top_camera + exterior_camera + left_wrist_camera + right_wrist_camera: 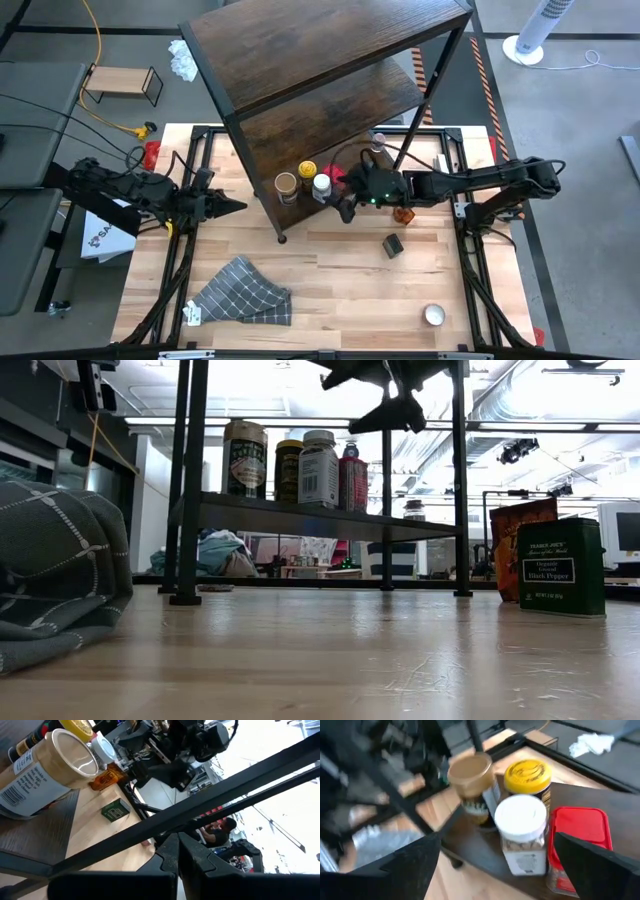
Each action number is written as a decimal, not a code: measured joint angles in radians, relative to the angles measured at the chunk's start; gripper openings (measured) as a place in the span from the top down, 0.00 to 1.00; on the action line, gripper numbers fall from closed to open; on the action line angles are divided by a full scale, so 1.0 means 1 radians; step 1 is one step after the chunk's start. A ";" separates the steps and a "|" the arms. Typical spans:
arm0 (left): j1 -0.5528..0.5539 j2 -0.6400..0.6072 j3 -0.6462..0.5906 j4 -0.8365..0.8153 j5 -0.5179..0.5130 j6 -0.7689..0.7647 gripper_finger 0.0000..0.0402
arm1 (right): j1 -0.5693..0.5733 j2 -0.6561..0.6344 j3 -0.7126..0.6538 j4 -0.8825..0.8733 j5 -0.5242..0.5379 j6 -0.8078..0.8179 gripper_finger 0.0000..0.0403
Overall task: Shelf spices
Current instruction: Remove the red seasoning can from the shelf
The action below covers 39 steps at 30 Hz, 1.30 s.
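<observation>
The shelf [320,70] fills the upper centre of the high view, and 4 spices stand in a row on its lowest board near frame centre: the tan-lid jar [286,185], the yellow-lid jar [307,172], the white-lid bottle [321,185] and the red-lid bottle [577,845]. The right gripper [345,205] hovers just right of that row with its fingers spread wide and nothing between them. On the table [330,300], right of centre, lie the amber bottle [403,214], the green pepper tin [392,245] and, lower right, a silver-topped jar [434,315]. The left gripper [232,207] waits at centre left, fingers closed together and empty. A grey checked cloth [240,293] lies at lower left
</observation>
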 joint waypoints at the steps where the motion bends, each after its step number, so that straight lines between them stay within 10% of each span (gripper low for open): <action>1: 0.000 -0.009 0.000 -0.005 0.005 0.000 1.00 | 0.000 0.000 0.000 0.006 -0.010 0.027 0.04; 5: 0.000 -0.038 0.000 -0.034 0.013 -0.002 1.00 | -0.003 0.000 0.000 -0.039 -0.017 0.010 0.04; 12: 0.000 -0.064 0.000 -0.065 0.010 -0.002 1.00 | 0.016 0.000 0.000 -0.221 0.317 0.071 0.04; 39: 0.000 -0.064 0.000 -0.064 -0.066 -0.010 1.00 | -0.071 0.068 0.000 -0.140 0.187 -0.148 0.04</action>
